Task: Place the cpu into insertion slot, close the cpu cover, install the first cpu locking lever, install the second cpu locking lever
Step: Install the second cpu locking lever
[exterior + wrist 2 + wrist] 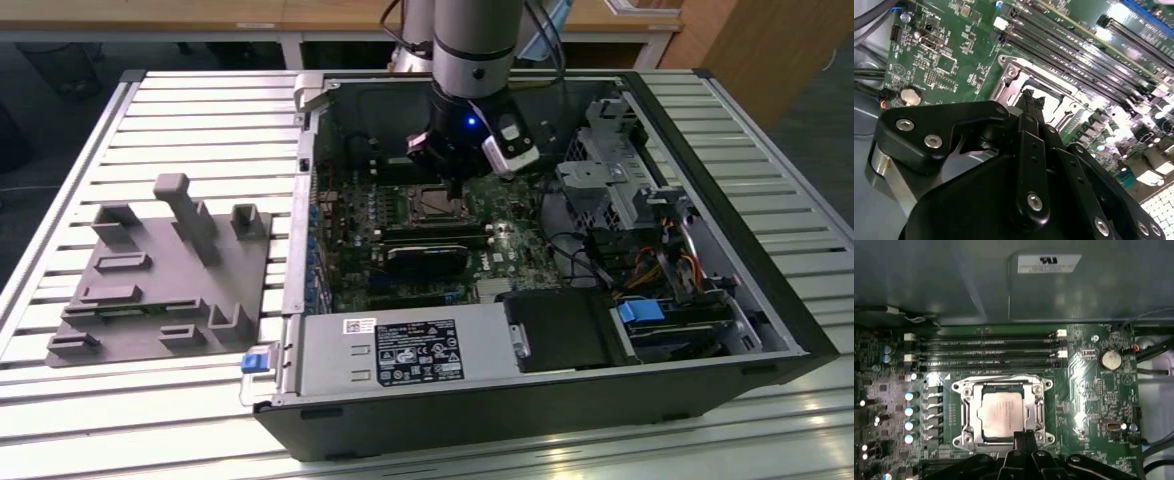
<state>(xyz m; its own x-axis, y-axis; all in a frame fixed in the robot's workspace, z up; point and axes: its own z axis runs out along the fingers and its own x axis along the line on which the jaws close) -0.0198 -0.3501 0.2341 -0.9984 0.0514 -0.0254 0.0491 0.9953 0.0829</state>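
The cpu (1003,412), with its silver-beige top face, lies flat in the insertion slot (960,388) on the green board. The cpu cover (970,411), a silvery frame, lies down around the chip. A thin silvery wire bar (999,376) runs along one edge of the frame. My gripper (1024,436) hangs just above the socket's edge, its black fingertips pressed together with nothing visible between them. In the second wrist view the gripper (1032,100) points at the socket rim (1064,82). In the exterior view the gripper (461,180) is inside the open computer case, over the socket (427,198).
Long black memory slots (989,352) run beside the socket. A black block (427,262) sits nearer the power supply (400,355). Drive bays and cables (641,265) fill the exterior view's right. A grey fixture (160,270) lies outside the case on the slatted table.
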